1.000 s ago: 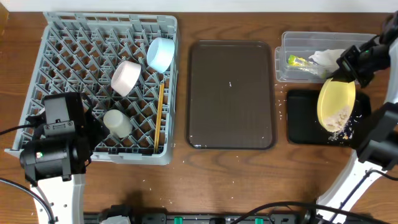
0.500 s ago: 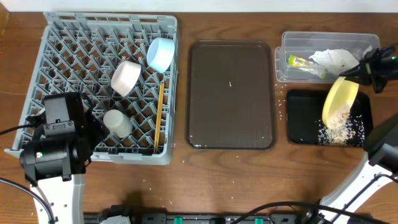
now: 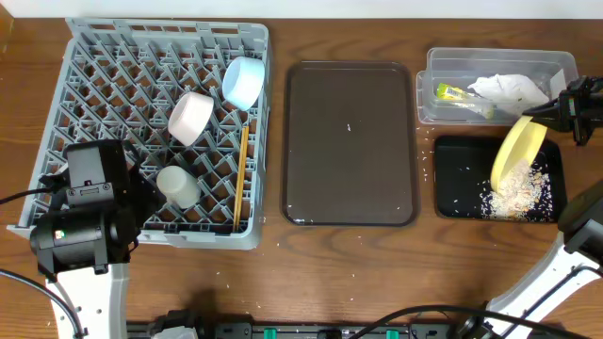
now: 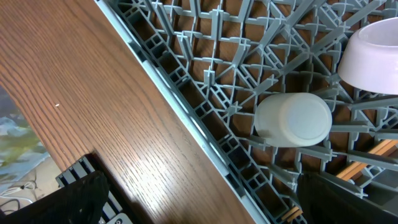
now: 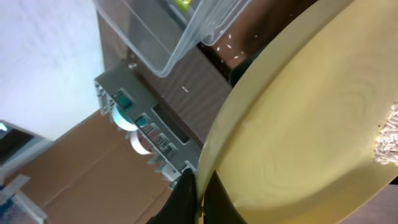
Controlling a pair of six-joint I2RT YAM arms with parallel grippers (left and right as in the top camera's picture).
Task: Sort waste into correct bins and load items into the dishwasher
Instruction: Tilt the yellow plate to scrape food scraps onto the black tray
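Our right pincer (image 3: 546,117) clamped on the pale yellow plate's (image 3: 516,151) rim, we tip it steeply above the black tray (image 3: 452,179) at the desk's 3 o'clock so the beige crumbs (image 3: 513,193) slide into that bin rather than the clear tub (image 3: 443,71) beside it.

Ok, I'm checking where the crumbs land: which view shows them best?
Overhead: the crumbs lie piled in the black tray below the tilted plate. The right wrist view catches only a few at the plate's edge; the left wrist view shows none.
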